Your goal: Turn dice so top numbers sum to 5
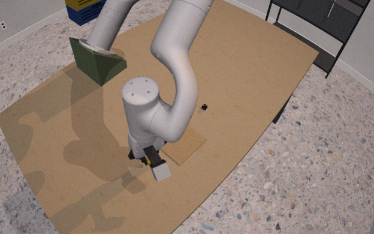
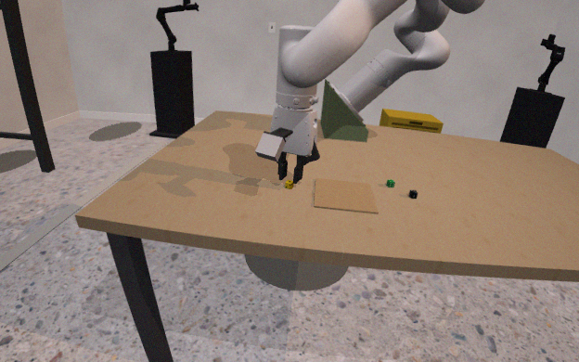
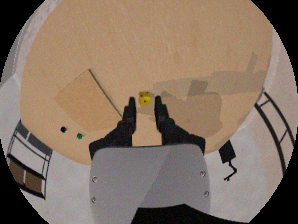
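Observation:
The yellow die (image 2: 289,185) (image 3: 144,98) is on the table beside the mat (image 1: 186,147) (image 2: 345,195) (image 3: 85,102). My gripper (image 2: 290,179) (image 3: 145,103) is part open and points down just above the yellow die, holding nothing. In the top view the arm and wrist hide most of the fingers. The green die (image 2: 390,183) (image 3: 79,136) and the black die (image 1: 204,107) (image 2: 413,194) (image 3: 63,129) are on the table on the mat's other side. The mat lies flat with no die on it. The pips on top are too small to read surely.
A green wedge-shaped base (image 1: 97,66) (image 2: 341,121) carries the arm at the back of the table (image 1: 249,60) (image 2: 479,223). The arm's shadow falls across the table beside the gripper. A dark shelf rack (image 1: 318,24) stands on the floor beyond the table.

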Robot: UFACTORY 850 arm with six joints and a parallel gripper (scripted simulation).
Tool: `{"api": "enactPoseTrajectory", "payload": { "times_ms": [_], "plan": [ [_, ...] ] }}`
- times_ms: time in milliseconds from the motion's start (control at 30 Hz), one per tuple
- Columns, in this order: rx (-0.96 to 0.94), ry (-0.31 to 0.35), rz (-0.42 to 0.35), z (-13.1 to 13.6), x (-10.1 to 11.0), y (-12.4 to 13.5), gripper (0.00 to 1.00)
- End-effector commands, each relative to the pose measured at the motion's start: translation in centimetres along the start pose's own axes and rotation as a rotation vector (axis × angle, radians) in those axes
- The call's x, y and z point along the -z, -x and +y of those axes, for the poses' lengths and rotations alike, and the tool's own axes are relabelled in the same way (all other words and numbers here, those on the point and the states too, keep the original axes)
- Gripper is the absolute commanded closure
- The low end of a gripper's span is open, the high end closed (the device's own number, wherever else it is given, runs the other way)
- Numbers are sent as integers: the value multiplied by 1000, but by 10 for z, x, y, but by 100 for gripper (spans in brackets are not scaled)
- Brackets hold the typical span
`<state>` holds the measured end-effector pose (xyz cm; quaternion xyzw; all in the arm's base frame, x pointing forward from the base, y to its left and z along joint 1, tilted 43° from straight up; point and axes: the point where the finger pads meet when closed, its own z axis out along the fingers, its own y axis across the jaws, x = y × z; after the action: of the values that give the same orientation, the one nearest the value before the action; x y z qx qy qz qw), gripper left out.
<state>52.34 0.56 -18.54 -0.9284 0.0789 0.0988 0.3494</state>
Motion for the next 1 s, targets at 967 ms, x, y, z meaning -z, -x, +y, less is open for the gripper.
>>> {"api": "enactPoseTrajectory", "payload": {
  "times_ms": [967],
  "plan": [
    [1,0,2,0,-19,-1,69]
  ]
}}
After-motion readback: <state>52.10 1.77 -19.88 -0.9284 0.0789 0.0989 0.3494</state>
